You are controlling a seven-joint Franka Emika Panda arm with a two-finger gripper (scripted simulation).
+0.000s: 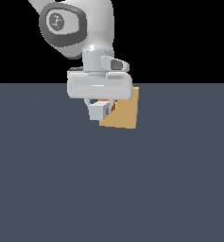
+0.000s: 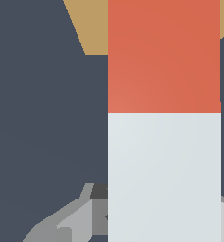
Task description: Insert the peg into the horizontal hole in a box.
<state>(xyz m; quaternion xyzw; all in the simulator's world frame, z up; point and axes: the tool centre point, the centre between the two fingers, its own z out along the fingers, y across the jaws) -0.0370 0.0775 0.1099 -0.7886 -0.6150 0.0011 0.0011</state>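
My gripper (image 1: 101,108) is shut on the peg (image 1: 99,112) and holds it level above the floor. The peg's pale grey-white part (image 2: 164,179) sits between the fingers (image 2: 68,222). Its red-orange end (image 2: 164,56) points at the tan box (image 1: 125,112). In the exterior view the box stands just behind the gripper, towards that view's right, and a sliver of red (image 1: 107,101) shows against its face. In the wrist view the box (image 2: 92,26) lies beyond the red end. The hole is hidden behind the peg and the gripper.
A dark grey-blue floor (image 1: 111,189) spreads all round. The arm's white wrist and hand (image 1: 100,87) hang over the box's top edge. Nothing else shows.
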